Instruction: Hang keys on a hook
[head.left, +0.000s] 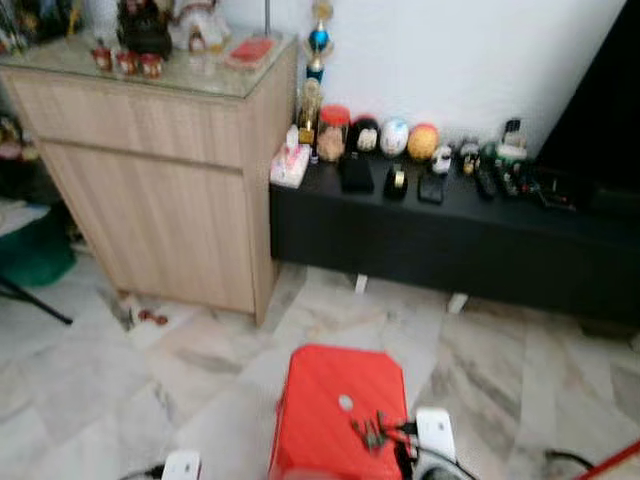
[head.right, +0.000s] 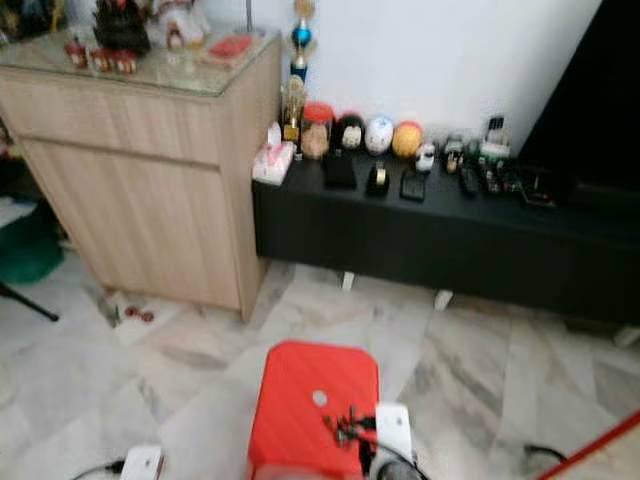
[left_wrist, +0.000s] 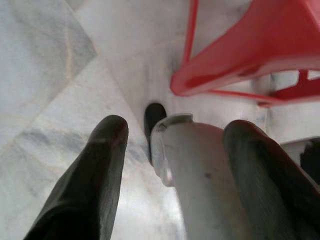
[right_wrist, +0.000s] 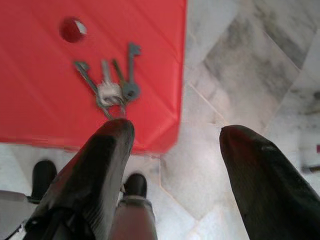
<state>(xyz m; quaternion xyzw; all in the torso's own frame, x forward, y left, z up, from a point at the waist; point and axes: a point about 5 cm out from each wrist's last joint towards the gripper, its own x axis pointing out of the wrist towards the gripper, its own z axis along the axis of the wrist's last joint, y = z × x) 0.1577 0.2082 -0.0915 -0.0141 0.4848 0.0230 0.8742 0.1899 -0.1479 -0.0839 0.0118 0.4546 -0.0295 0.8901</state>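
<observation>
Keys (right_wrist: 112, 80) flat on red stool (right_wrist: 50, 100), just beyond right gripper (right_wrist: 175, 145), spread wide, empty; blades fanned away. Left gripper (left_wrist: 175, 145) open too, beside stool.

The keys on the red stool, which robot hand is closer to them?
Right. The right gripper hangs open just past the stool's edge beside the keys on the red stool. The left gripper is down beside the stool, over the floor.

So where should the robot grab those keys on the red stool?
Probably at the ring, where the keys join: they lie flat and fanned on the red stool, so single blades would slip. Come straight down from above with the open right gripper, which hovers near the stool's edge.
</observation>
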